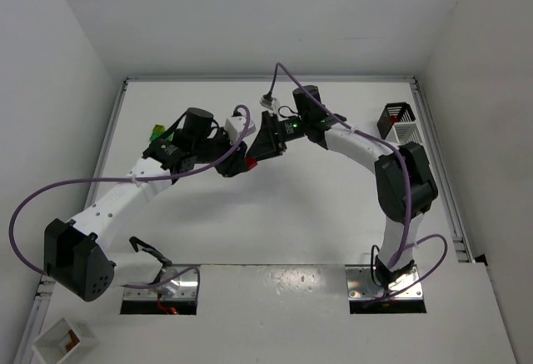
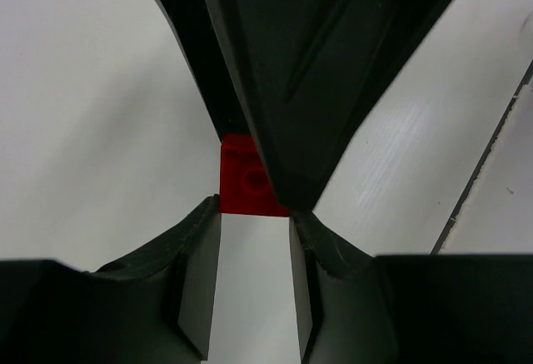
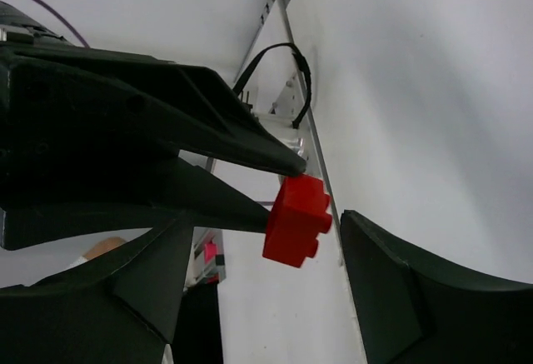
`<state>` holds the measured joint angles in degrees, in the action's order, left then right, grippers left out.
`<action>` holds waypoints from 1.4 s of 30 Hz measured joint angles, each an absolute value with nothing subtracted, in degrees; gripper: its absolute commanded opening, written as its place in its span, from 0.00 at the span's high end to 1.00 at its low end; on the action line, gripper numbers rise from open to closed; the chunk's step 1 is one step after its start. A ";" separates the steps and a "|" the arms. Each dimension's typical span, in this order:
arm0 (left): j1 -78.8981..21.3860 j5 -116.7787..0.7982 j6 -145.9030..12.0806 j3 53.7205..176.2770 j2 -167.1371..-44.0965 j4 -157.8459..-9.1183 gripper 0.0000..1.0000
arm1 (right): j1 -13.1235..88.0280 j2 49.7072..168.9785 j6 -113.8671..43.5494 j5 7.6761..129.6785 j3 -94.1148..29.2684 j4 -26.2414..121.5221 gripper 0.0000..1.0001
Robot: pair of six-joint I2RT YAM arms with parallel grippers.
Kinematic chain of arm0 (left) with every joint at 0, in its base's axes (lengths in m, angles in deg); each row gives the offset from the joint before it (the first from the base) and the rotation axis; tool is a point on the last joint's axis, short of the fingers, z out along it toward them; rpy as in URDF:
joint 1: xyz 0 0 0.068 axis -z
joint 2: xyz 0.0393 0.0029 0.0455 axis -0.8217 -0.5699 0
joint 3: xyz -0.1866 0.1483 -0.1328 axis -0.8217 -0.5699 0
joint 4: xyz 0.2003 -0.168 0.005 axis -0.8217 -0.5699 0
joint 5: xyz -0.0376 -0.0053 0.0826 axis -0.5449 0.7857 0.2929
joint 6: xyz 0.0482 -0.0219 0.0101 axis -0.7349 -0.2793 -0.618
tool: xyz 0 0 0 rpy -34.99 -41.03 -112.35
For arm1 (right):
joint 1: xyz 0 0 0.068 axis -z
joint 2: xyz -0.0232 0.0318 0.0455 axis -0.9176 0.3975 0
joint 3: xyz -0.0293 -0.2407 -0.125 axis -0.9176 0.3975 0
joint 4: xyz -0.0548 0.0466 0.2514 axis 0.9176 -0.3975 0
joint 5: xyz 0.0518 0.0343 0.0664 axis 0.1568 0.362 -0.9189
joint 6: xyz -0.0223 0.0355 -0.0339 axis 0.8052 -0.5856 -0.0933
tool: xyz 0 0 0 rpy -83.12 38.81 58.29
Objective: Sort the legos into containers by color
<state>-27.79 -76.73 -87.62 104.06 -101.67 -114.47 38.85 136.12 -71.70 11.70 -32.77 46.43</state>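
I see my left gripper (image 2: pixel 255 214) pinching the red lego (image 3: pixel 298 218), my right gripper (image 3: pixel 266 221) wide around it; the black container (image 1: pixel 395 116) shows red inside.

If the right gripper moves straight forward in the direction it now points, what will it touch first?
Most likely the small red plastic brick, pinched at the tips of the left gripper. It sits in line between the open fingers of the right gripper; exact depth is unclear.
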 measured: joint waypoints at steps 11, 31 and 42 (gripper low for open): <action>-27.79 -76.45 -86.85 104.13 -101.67 -114.84 0.85 | 37.24 138.17 -71.94 12.92 -33.04 46.83 0.83; -36.16 -62.00 -86.11 100.35 -91.75 -113.38 0.00 | 59.07 129.16 -37.34 39.46 -44.21 13.45 0.98; -49.12 -56.89 -87.05 92.30 -88.89 -113.64 0.00 | 78.94 142.37 -27.02 63.91 -71.35 4.97 0.98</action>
<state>-49.12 -56.89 -87.05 92.30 -88.89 -113.64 78.94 142.37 -27.02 63.91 -71.35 4.97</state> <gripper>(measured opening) 0.995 0.275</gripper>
